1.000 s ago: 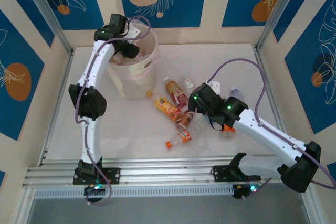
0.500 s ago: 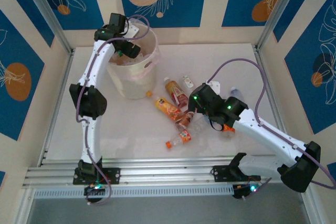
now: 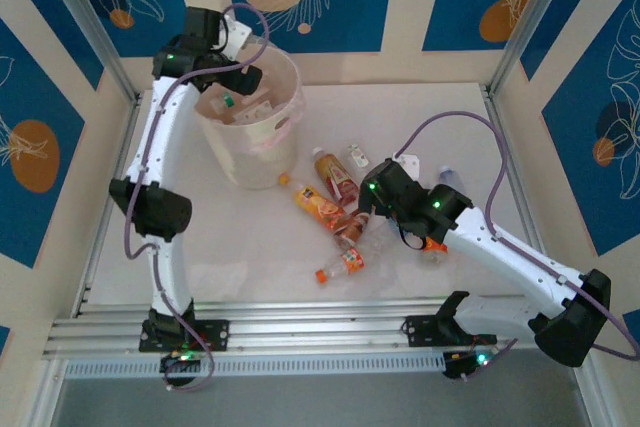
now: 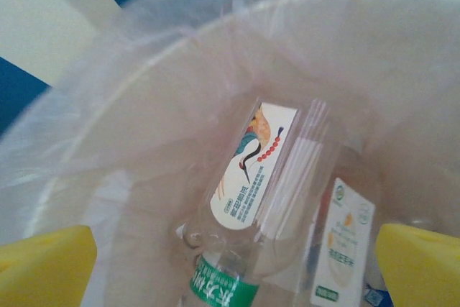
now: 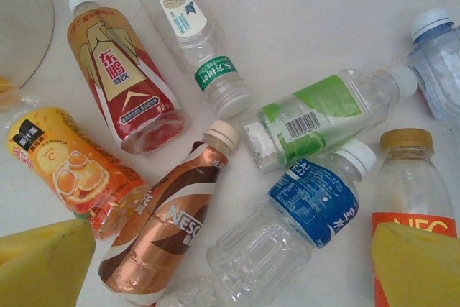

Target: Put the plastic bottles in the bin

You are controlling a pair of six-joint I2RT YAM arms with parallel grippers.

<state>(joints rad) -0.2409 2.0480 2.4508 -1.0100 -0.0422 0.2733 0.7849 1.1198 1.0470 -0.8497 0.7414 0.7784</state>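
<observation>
The bin (image 3: 285,137) is a cream-white bucket with a pinkish liner, standing at the back left. My left gripper (image 3: 238,77) hangs open over its mouth. Between its yellow pads (image 4: 44,267) lie clear plastic bottles (image 4: 277,177) inside the bin (image 4: 108,141), untouched by the fingers. My right gripper (image 3: 366,209) hovers open above a cluster of bottles (image 3: 320,205) on the table. Under it lie a brown-labelled bottle (image 5: 169,231) and a blue-labelled one (image 5: 305,206), flanked by red (image 5: 122,77), orange (image 5: 65,170) and green-labelled (image 5: 323,116) ones. Nothing sits between its pads (image 5: 417,267).
A clear bottle with a green band (image 5: 198,37), a pale blue bottle (image 5: 440,55) and an orange-labelled one (image 5: 411,195) lie round the cluster. An orange-capped bottle (image 3: 340,264) lies nearest the front. Metal frame posts (image 3: 90,27) and patterned walls enclose the white table (image 3: 240,237).
The left gripper has opened over the bin, and its arm has swung back and to the left. The right arm has not moved.
</observation>
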